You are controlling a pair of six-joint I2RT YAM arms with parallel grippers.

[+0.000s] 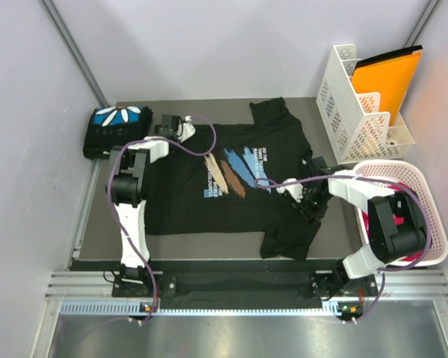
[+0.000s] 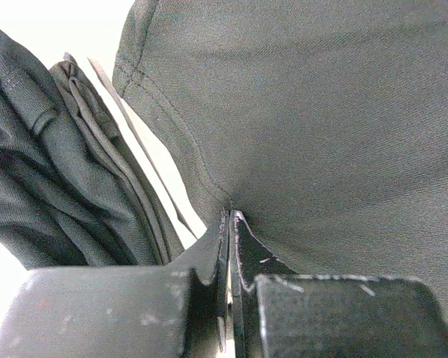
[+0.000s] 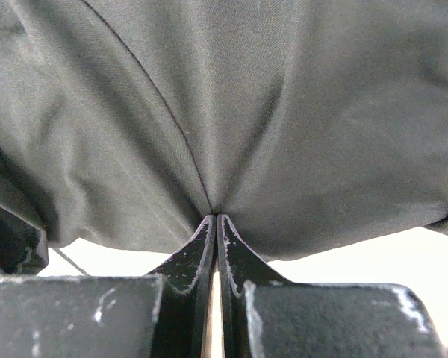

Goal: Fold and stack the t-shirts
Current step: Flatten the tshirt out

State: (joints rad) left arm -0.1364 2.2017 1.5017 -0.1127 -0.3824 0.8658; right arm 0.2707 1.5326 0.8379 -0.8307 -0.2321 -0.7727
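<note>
A black t-shirt (image 1: 209, 201) with blue-and-tan brush strokes and white text lies spread on the dark table (image 1: 97, 224), its sleeves toward the right. My left gripper (image 1: 181, 129) is at the shirt's far left corner, shut on the cloth by the hem seam (image 2: 230, 212). Over the shirt's right end, between the sleeves, my right gripper (image 1: 308, 200) is shut on a pinch of the fabric (image 3: 215, 215), and the cloth (image 3: 231, 112) leaves its jaws uncovered. A second t-shirt (image 1: 112, 130), folded, with a blue print and white petals, rests at the back left and shows as layered folds (image 2: 52, 171) in the left wrist view.
A white mesh basket (image 1: 418, 175) stands at the right edge, beside the right arm. Behind it is a white file rack (image 1: 355, 112) holding an orange folder (image 1: 388, 78). Pale walls close in the back and both sides.
</note>
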